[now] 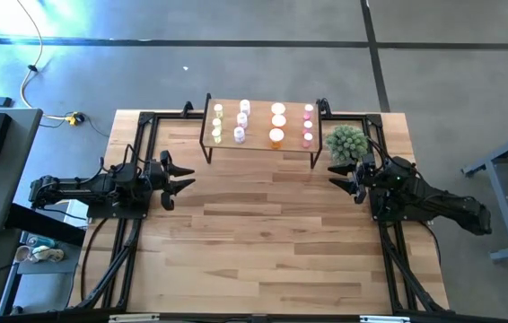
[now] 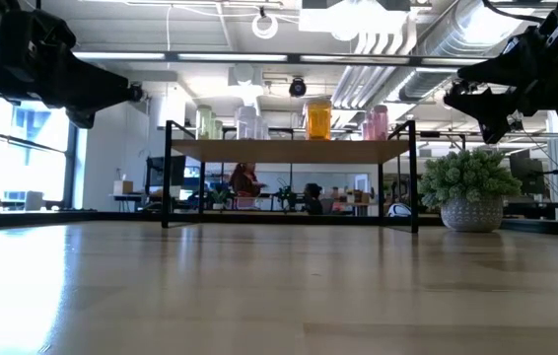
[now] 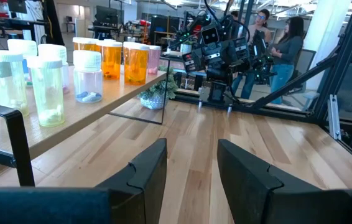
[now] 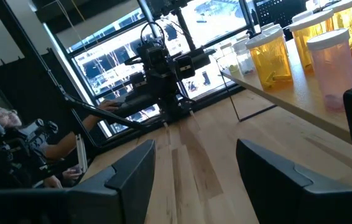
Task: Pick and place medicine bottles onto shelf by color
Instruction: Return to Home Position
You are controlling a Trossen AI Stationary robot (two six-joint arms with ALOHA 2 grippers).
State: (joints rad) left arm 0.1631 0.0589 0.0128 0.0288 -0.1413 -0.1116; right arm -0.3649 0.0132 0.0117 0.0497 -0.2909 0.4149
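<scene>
The shelf, a light wooden top on black legs, stands at the table's far middle. On it the medicine bottles stand upright in columns by colour: yellow-green at the left, then clear, orange and pink. They also show in the left wrist view and the right wrist view. My left gripper hovers open and empty above the table, left of the shelf. My right gripper hovers open and empty right of the shelf, beside the plant.
A green spiky plant in a white pot stands at the shelf's right end, close to my right gripper. The plank tabletop stretches toward the near edge. People show in the room beyond the table.
</scene>
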